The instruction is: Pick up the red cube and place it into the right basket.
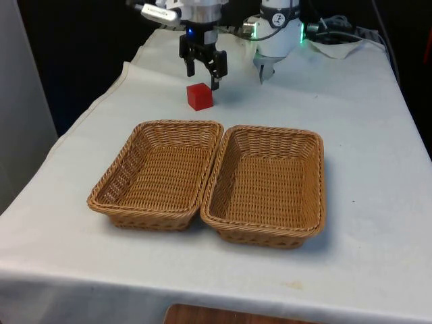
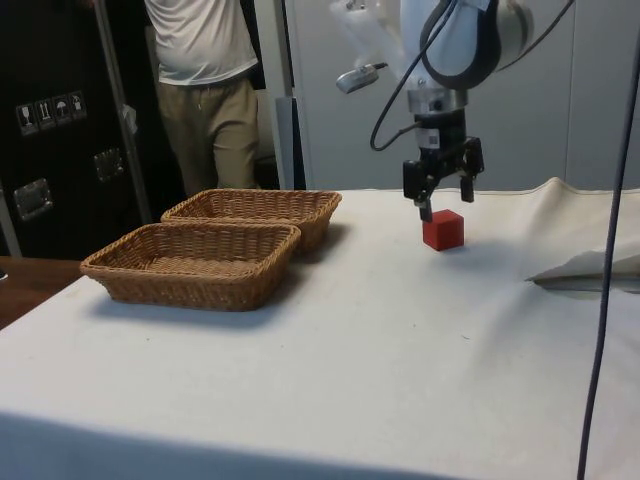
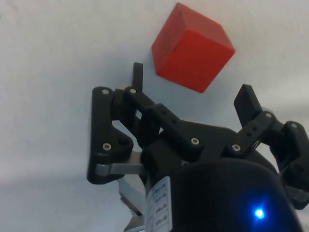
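Claw hangs spread above unmarked red cube on cloth.

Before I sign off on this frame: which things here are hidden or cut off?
- Front view: the gripper covers the cloth just behind the red cube.
- Side view: the near basket hides the lower wall of the far basket; the person is cut off by the top edge.
- Wrist view: the cube's underside faces away.

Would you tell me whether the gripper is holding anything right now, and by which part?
Nothing is held. The gripper is open just above the red cube, which sits on the white cloth, fingers apart from it.
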{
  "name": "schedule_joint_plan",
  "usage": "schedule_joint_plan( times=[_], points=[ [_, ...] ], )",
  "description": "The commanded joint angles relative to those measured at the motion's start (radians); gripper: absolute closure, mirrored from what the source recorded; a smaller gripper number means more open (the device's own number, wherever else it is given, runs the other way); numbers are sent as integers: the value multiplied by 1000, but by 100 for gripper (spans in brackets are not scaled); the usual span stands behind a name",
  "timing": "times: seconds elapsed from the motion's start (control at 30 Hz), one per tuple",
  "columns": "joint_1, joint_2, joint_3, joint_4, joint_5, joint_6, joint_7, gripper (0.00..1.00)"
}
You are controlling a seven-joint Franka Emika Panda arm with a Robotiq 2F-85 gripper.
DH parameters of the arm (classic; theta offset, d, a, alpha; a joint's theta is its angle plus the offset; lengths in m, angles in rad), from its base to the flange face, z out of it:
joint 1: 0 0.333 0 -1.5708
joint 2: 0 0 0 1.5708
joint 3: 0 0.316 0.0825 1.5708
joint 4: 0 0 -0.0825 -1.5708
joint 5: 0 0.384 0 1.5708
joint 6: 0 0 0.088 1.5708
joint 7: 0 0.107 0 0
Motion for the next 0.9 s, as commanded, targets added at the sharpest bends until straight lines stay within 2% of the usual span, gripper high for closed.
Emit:
schedule_joint_plan(
  times=[0.0,0.2,0.23,0.27,0.33,0.5,0.53,0.57,0.8,0.83,0.87],
  points=[
    [-8,-6,-1,-3,19,1,-22,0],
    [-13,22,-17,10,55,4,-59,0],
    [-5,34,-28,16,25,0,-35,0],
    [-13,28,-17,14,64,5,-64,0],
    [-10,51,-12,31,93,5,-75,0],
    [-9,85,4,61,127,3,-76,0],
    [-3,98,-7,64,106,0,-63,0],
    [-9,95,9,68,138,3,-76,0],
    [-12,116,22,67,175,16,-79,0],
    [-3,133,9,76,159,4,-64,0],
    [-11,121,23,62,182,24,-78,0]
  ],
)
